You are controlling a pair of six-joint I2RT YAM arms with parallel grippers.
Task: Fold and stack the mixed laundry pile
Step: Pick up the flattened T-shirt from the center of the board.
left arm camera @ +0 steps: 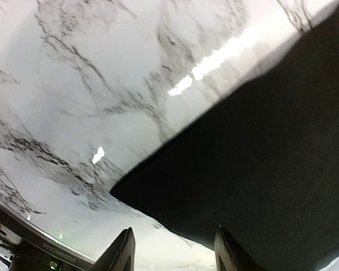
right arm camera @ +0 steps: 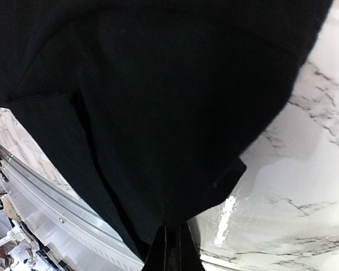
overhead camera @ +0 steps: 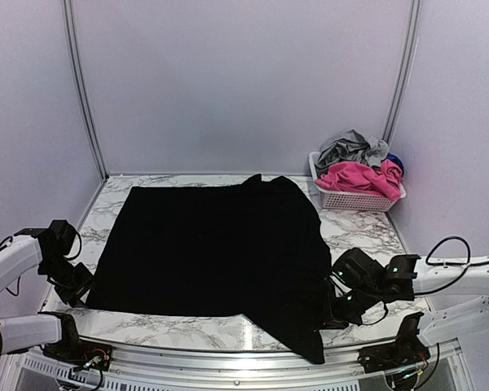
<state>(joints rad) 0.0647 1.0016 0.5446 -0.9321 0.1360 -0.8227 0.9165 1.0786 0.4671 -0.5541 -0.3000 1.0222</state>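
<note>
Progress: early; no fold made, no stack begun.
Done: black cloth (overhead camera: pixel 216 244) spread flat on the desk (overhead camera: pixel 367 232), ready for a first fold.
Left to do: folding of this cloth, then every piece in the white basket (overhead camera: pixel 354 200) just beyond the cloth's far right corner.
Cloth's look: wide, matte, mostly smooth; far right corner rumpled into a peak; near right corner trailing as a point over the desk's near edge.
Rest of pile: heaped in the basket, with grey trousers (overhead camera: pixel 350 147) on top, pink piece (overhead camera: pixel 359 177) draped in front, dark blue piece (overhead camera: pixel 396 163) barely showing on the side away from the cloth.
Left fingers (left arm camera: pixel 121 251): apart, poised at the cloth's near left corner, nothing pinched.
Right fingers (right arm camera: pixel 165 254): pressed together on the cloth's right hem, near the trailing point.
Judgement: probably set to lift the near edge for the first fold.
</note>
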